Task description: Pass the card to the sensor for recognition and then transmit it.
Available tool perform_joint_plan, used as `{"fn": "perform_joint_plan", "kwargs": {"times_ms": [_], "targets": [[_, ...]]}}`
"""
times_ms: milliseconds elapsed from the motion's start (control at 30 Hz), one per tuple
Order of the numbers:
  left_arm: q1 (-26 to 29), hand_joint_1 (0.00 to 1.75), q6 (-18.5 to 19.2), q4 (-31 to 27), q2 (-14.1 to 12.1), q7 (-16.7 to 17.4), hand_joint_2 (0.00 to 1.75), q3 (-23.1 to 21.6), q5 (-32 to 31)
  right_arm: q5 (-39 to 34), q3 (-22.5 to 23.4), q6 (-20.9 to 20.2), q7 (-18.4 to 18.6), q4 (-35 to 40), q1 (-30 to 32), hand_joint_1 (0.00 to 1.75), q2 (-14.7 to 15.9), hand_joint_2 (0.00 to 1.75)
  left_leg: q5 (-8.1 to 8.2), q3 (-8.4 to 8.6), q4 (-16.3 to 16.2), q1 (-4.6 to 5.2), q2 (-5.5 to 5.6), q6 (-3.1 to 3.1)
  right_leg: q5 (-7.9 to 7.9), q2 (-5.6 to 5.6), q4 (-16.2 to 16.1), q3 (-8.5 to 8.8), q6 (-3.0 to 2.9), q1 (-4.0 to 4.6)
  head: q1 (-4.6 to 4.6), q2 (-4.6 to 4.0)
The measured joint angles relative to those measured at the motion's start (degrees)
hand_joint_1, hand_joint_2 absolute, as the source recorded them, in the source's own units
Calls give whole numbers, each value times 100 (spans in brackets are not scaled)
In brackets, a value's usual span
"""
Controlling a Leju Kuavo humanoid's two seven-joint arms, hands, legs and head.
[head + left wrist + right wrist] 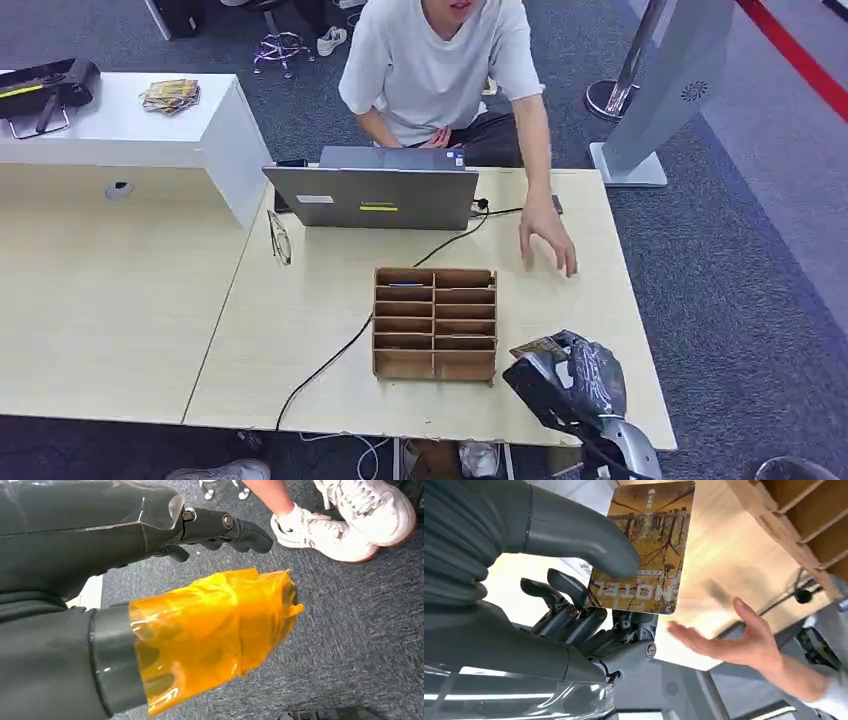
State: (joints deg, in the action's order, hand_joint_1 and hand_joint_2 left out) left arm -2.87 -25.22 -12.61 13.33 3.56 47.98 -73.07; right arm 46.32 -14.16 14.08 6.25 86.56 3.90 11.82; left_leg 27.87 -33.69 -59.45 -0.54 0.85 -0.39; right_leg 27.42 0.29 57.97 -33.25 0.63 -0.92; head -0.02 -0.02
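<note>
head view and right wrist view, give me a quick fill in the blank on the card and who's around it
1. The card is held by the robot's ____ hand.
2. The word printed on the card reads ____.
3. The wooden organiser stands in front of the ____.
4. The person's hand reaching over the table is ____ of anything.

Missing words: right; HOTEL; laptop; empty

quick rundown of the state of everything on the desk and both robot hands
card: held by the right hand, thumb pressed on its face
right hand: gripping the card above the near right table edge
left hand: empty, hanging over the carpet
laptop: open, lid back toward the robot
wooden organizer: flat on the table, most slots empty
person's hand: open, palm down over the table
</note>
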Motion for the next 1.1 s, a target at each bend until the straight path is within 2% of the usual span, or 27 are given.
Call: {"fn": "perform_joint_plan", "kwargs": {"times_ms": [233, 533, 800, 1100], "targets": [[-2, 0, 2, 0, 0, 4, 0, 2, -54, 24, 90, -173, 282, -450, -261, 175, 0, 175, 0, 1, 0, 0, 0, 0, 0, 1, 0, 0, 0, 0, 0, 0], [-9, 0, 7, 0, 2, 103, 0, 0, -151, 789, 302, -138, 912, -1087, -560, 175, -2, 175, 0, 2, -2, 1, 1, 0, -1, -1, 0, 2, 1, -1, 0, 0], [-12, 0, 17, 0, 2, 109, 0, 0, -186, 1255, 547, -37, 1027, -1391, -642, 175, -57, 175, 0, 4, -1, 0, 1, 0, -1, 0, 0, 4, 1, 0, 0, 0], [-12, 0, 17, 0, 4, 109, 0, 0, -149, 1508, 769, 96, 1034, -1303, -633, 175, -101, 175, 0, 4, -2, 0, 1, 0, -1, 0, 0, 5, 1, 0, 2, 0]]}}
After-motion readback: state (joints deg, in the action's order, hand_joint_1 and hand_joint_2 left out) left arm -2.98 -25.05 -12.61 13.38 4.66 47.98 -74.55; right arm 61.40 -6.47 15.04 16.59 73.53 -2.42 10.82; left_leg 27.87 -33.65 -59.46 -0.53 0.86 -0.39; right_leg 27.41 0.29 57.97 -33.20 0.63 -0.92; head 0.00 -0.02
